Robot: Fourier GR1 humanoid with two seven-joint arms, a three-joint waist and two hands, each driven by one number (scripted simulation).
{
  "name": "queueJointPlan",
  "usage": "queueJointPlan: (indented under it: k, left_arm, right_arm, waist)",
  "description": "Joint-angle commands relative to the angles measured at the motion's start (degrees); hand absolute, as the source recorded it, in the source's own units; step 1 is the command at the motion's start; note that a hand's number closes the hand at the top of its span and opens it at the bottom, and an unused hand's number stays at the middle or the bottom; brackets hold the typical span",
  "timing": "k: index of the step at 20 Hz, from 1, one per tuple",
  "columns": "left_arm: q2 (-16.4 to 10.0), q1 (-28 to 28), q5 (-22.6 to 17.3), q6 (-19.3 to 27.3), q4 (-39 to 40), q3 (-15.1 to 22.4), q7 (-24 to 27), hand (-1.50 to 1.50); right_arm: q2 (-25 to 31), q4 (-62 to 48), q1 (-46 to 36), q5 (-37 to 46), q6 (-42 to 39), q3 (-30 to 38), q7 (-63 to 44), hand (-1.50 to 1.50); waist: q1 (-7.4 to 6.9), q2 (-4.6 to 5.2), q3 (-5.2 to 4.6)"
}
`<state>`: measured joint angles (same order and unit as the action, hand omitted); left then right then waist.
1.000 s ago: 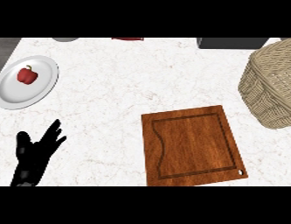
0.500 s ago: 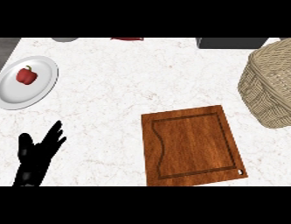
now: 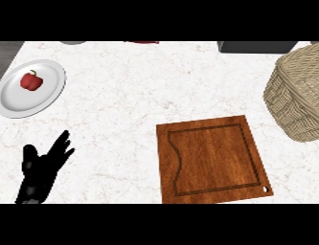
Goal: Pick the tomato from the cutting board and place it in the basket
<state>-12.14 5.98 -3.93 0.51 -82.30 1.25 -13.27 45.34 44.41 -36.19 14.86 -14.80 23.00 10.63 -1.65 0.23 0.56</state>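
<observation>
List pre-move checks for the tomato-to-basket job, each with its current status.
1. Tomato on cutting board: not ok, the board's top is bare.
2. Red item on the plate, far left: a bell pepper, not the tomato.
3. Basket located: ok, at the right edge, partly cut off.
4. Basket contents: cannot tell, only part of the inside shows.
5. Left hand free: ok, open and resting at lower left, holding nothing.
6. Right hand in view: not ok, it does not show.
</observation>
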Motion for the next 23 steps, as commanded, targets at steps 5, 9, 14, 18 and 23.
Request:
queueJointPlan:
  k: [5,9,14,18,23]
  left_arm:
    - [-1.0,-0.2,-1.3,-2.5,3.0,-1.4,-1.9,0.00]
    - [0.5,1.0,-0.1,-0.9,1.2,-0.3,-2.6,0.00]
    - [-1.1,-1.7,-0.7,-1.7,1.8,-1.9,-4.4,0.00]
    - [1.4,0.2,0.9,-0.7,2.5,0.1,-1.8,0.00]
    - [0.8,-1.4,0.7,-1.3,3.5,-0.9,-1.2,0.00]
  right_arm:
    - [3.3,-14.4,-5.8,7.3,4.9,-2.8,12.8,-1.50]
    - [7.4,-19.8,-7.6,4.8,1.4,0.6,18.2,-1.50]
    - [10.0,-25.9,-11.4,2.1,0.0,4.2,14.8,-1.50]
    - [16.4,-29.7,-11.7,0.7,-3.5,6.7,13.5,-1.50]
    - [21.0,-33.2,-8.1,0.0,-4.4,8.7,16.1,-1.50]
  waist:
    - [-0.29,0.46,-0.47]
    - [-0.07,0.36,-0.44]
    - [-0.13,0.49,-0.43]
    - [-0.30,0.72,-0.38]
    - [-0.19,1.01,-0.26]
